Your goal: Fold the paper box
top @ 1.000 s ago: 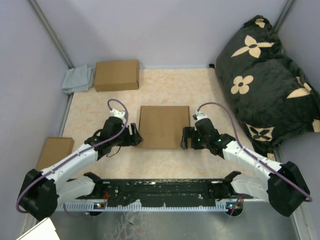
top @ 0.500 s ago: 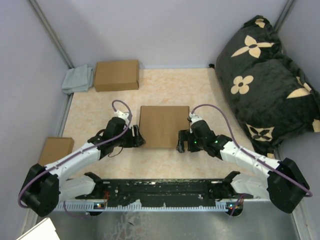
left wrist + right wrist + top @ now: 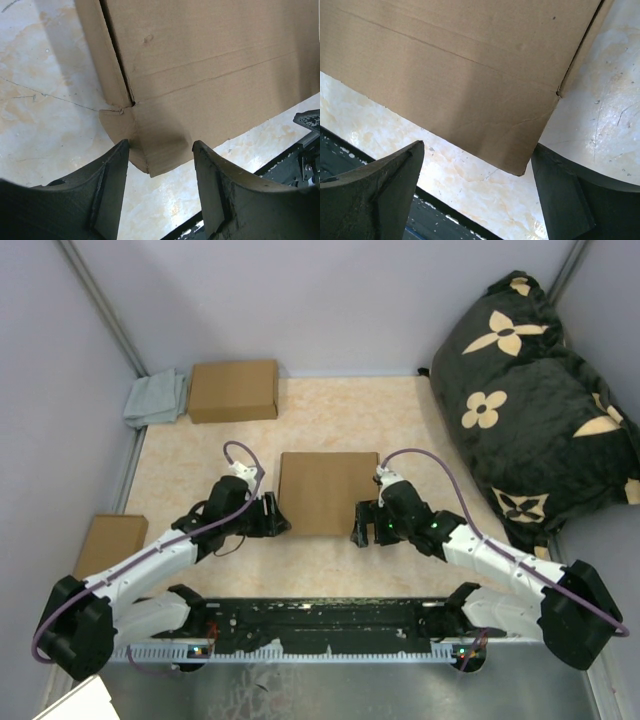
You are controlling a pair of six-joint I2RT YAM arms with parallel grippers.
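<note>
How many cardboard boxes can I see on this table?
3. The paper box lies in the middle; a second box sits at the far edge beside a grey cloth; a third box is at the left edge. The black cushion might hide more.

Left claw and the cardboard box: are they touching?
Cannot tell. In the left wrist view the left claw, open, straddles a corner of the box; one fingertip overlaps its edge, but could be hovering above.

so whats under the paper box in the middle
The paper box rests on the beige table, and only tabletop shows around its edges. Whatever is beneath the cardboard is covered in all three views.
</note>
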